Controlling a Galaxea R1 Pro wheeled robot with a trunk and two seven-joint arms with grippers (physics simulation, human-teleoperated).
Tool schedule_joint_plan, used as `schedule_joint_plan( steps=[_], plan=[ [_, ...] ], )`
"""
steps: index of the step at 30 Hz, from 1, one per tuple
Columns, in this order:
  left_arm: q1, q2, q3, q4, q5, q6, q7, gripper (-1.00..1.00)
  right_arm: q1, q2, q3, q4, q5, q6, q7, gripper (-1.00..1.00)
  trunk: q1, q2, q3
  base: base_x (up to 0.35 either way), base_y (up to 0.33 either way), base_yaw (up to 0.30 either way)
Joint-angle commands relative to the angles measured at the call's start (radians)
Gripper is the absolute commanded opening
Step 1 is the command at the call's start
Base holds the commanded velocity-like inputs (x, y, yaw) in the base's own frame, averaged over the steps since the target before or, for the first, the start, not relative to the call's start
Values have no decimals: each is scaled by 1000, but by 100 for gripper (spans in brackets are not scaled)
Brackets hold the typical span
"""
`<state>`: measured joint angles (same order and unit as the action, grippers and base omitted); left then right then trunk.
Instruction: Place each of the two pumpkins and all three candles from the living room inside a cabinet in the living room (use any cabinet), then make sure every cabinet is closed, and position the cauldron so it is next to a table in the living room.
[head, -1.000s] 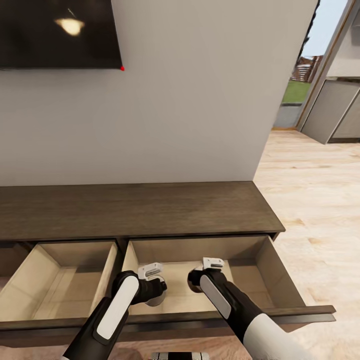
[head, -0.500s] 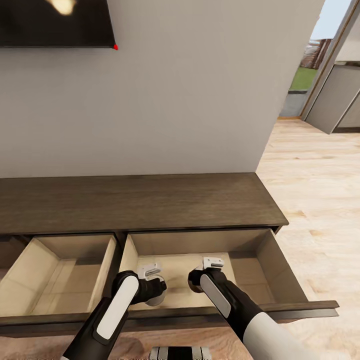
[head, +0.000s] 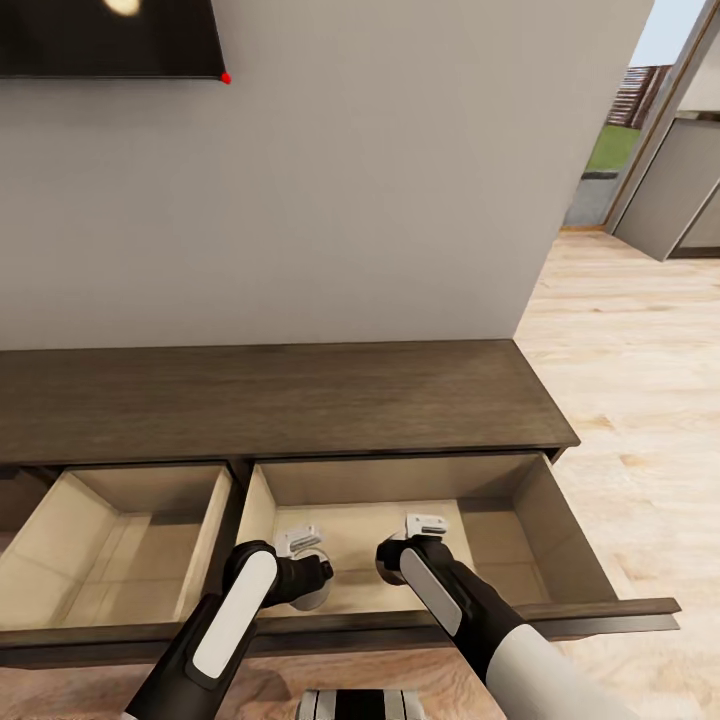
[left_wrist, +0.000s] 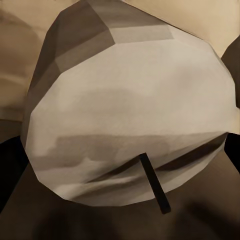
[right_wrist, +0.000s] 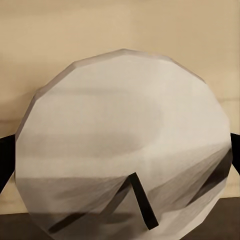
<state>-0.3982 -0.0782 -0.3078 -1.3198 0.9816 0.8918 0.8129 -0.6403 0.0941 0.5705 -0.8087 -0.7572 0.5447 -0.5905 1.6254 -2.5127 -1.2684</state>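
Observation:
The long dark-brown cabinet stands against the wall with two drawers pulled open, both showing pale beige insides. Both my arms reach over the right drawer. My left gripper is shut on a pale grey-white candle, whose dark wick shows side-on in the left wrist camera. My right gripper is shut on a second candle, with dark fingers at its sides and the drawer's beige floor behind it. The pumpkins, the third candle, the cauldron and the table are out of view.
The left drawer is open and bare inside. A dark TV hangs on the grey wall above. To the right, light wood floor leads to a doorway and grey kitchen units.
The whole head view has shifted: the TV and cabinet sit higher and the drawers show more fully, so the camera moved. Both grippers keep their candles over the right drawer.

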Motion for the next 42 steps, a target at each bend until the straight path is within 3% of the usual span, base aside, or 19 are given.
schedule_joint_plan(
  steps=[1, 26, 31, 36, 42],
  plan=[
    [-1, 0, -1, -1, 9, 1, 10, -100, -1, -1, 3, -1, -8, 1, -9, -100, 0, 0, -1, 0, 0, 0],
    [-1, 3, -2, 2, 6, -2, 11, -100, -1, -1, 3, -1, -8, 1, -9, -100, 0, 0, -1, 25, 4, 0],
    [0, 6, -4, 7, 6, -43, 10, -100, -1, -1, 3, -1, -8, 1, -9, -100, 0, -1, -5, 0, 0, 0],
    [0, 5, -10, 11, -44, -67, 11, -100, -1, -1, 3, -1, -8, 1, -9, -100, 2, -2, -20, 0, 0, 0],
    [0, 5, -13, 13, -59, -88, 10, -100, -1, -1, 3, -1, -8, 1, -9, -100, 2, -2, -20, 0, 0, 0]
  ],
)
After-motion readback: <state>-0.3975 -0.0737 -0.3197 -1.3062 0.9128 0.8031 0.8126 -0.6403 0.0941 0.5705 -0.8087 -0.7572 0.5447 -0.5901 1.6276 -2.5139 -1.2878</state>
